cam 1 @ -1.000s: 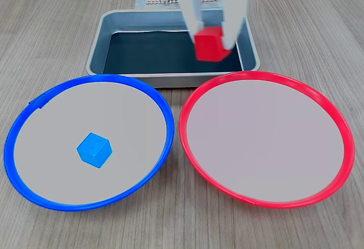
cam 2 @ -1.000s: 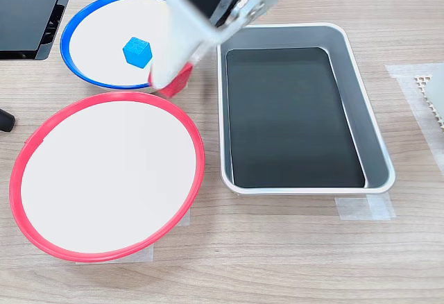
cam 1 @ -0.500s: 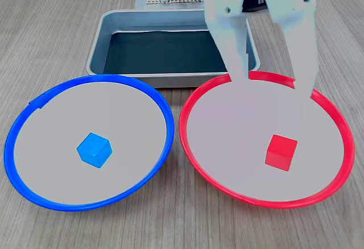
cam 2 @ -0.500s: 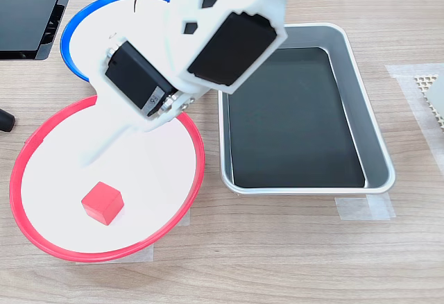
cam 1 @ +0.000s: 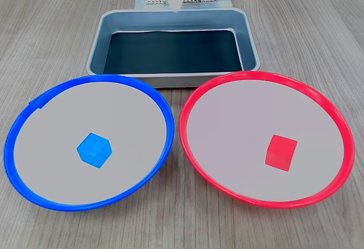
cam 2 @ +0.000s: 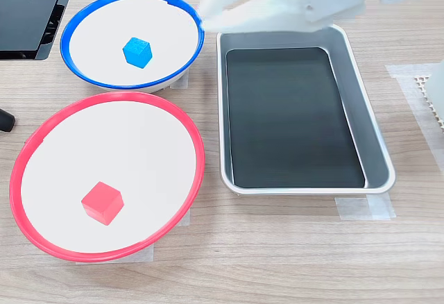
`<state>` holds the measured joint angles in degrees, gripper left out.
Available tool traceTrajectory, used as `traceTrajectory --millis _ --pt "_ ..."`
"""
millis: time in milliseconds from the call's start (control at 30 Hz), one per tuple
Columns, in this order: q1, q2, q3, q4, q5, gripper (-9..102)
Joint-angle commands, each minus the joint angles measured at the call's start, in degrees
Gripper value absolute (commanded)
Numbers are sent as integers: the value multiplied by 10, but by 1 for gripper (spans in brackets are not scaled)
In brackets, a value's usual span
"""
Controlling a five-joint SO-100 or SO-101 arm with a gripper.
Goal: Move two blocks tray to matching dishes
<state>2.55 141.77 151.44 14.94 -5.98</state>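
- Red block (cam 1: 281, 152) lay in the red-rimmed dish (cam 1: 187, 141), toward its right side in a fixed view.
- Blue block (cam 1: 94, 149) sat mid blue-rimmed dish (cam 1: 165, 118).
- Tray (cam 1: 250, 50) stood bare.
- End effector (cam 2: 208, 14) blurred above the tray's edge; opening unclear.

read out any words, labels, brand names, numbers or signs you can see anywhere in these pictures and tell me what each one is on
There is no readable text in either fixed view.
The red block, blue block, red-rimmed dish, blue-rimmed dish and tray are all plain.
The gripper is motion-blurred, with no print discernible.
The dark object at the top left corner shows no markings.
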Motion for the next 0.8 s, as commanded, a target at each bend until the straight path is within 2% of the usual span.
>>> traceTrajectory --millis 0,167,400,767 --pt "14 164 99 76 -3 -1" --pt "24 397 195 287 23 -1" --pt "21 489 218 415 33 0" --pt "21 489 218 420 36 0"
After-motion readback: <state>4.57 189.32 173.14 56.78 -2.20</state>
